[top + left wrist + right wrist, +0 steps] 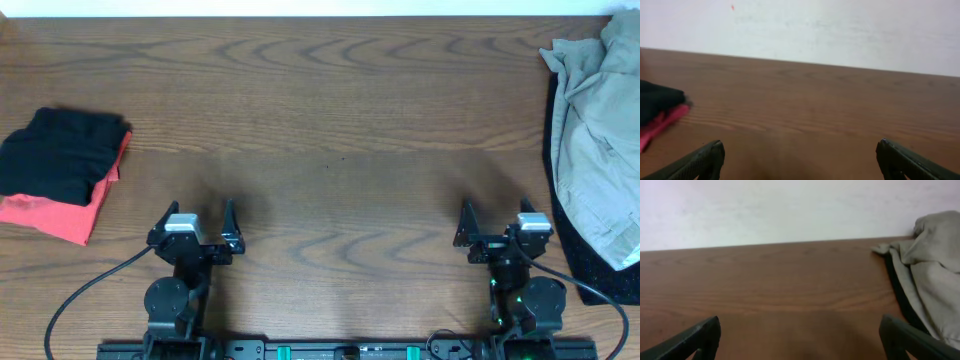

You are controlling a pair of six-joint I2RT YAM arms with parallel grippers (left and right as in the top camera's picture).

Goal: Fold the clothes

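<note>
Shorts [600, 120], crumpled on dark cloth [580, 255], far right of table [340, 120]; black garment [60, 155] over red garment [60, 218], left; left gripper [200, 222] and right gripper [497, 228] spread, empty. Left wrist: jaws apart. Right wrist: jaws apart, shorts far right.

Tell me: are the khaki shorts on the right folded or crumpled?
Crumpled: the khaki shorts lie in a wrinkled, uneven heap over a dark cloth.

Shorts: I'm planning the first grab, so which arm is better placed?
Right. The shorts lie crumpled at the far right, near the right pincer; the left pincer sits far across, by the black-and-red pile.
</note>
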